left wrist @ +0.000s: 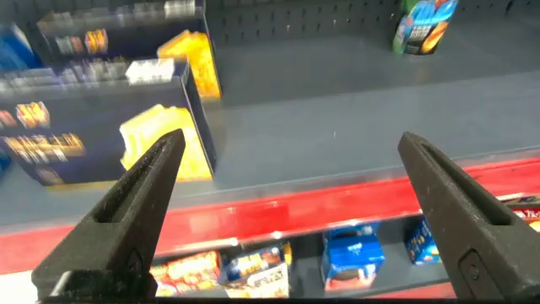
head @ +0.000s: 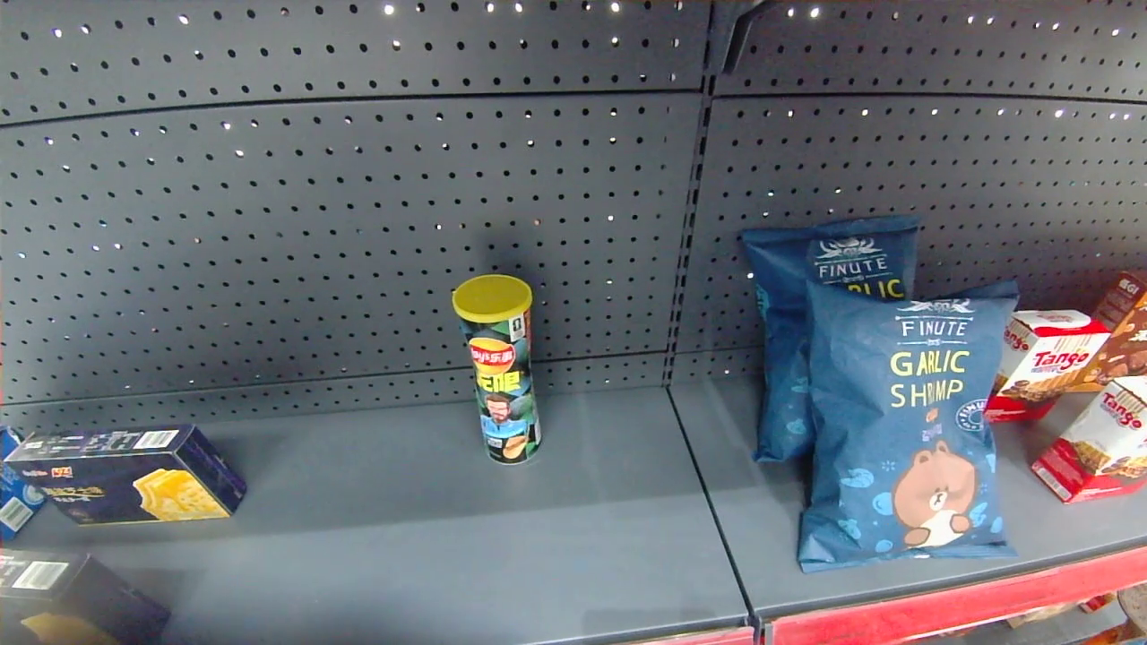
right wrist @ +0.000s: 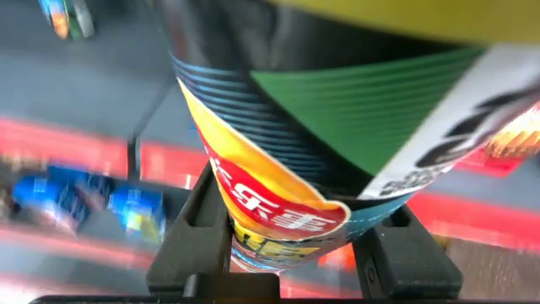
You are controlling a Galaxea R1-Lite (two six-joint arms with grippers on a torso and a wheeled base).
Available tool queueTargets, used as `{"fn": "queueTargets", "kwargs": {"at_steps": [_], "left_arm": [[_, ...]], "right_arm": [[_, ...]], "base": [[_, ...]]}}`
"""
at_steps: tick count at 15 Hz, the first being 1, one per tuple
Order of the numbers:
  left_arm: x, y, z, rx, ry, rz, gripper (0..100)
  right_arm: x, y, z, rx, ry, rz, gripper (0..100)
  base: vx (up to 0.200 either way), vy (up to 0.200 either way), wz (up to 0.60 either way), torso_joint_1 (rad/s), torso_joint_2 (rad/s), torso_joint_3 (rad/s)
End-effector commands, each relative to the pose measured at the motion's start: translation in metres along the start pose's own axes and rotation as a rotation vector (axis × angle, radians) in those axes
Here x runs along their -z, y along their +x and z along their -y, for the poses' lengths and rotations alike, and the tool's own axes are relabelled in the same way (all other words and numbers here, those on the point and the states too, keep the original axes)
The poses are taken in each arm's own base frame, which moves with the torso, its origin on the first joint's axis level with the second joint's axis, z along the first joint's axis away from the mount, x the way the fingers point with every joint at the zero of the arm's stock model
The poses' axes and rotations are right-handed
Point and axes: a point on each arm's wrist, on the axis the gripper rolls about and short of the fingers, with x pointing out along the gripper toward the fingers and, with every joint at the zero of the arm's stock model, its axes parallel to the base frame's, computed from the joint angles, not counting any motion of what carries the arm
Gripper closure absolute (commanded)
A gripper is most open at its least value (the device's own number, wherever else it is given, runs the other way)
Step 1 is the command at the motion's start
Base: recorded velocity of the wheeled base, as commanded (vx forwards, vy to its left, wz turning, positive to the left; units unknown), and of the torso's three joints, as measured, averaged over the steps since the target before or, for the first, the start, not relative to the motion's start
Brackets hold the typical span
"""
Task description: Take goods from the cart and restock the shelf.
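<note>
On shelf (head: 403, 537), mid-bay: one chip can (head: 498, 367), upright. Right gripper (right wrist: 295, 245): clamped on second chip can (right wrist: 337, 110), short of the shelf. Left gripper (left wrist: 291, 142): wide open, empty. Recommended: set it upright beside the first, without nudging.

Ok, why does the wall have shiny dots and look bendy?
Head view: light glints at some holes in the back panel, its straight seams curve from lens distortion, and the can casts a faint shadow on it. Left wrist view: the shelf is lit unevenly, with glare on its red edge.
</note>
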Motion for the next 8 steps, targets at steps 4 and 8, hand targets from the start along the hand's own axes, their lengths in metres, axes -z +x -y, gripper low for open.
{"fn": "queueTargets", "kwargs": {"at_steps": [4, 8], "left_arm": [[-0.116, 0.024, 0.003, 0.328, 0.039, -0.114, 0], [-0.122, 0.074, 0.007, 0.511, 0.134, -0.198, 0]], "right_arm": [[-0.007, -0.003, 0.001, 0.001, -0.001, -0.002, 100], [-0.007, -0.003, 0.001, 0.0, -0.001, -0.004, 100]], "base": [[0.0, 0.0, 0.0, 0.0, 0.0, 0.0], [0.0, 0.0, 0.0, 0.0, 0.0, 0.0]]}}
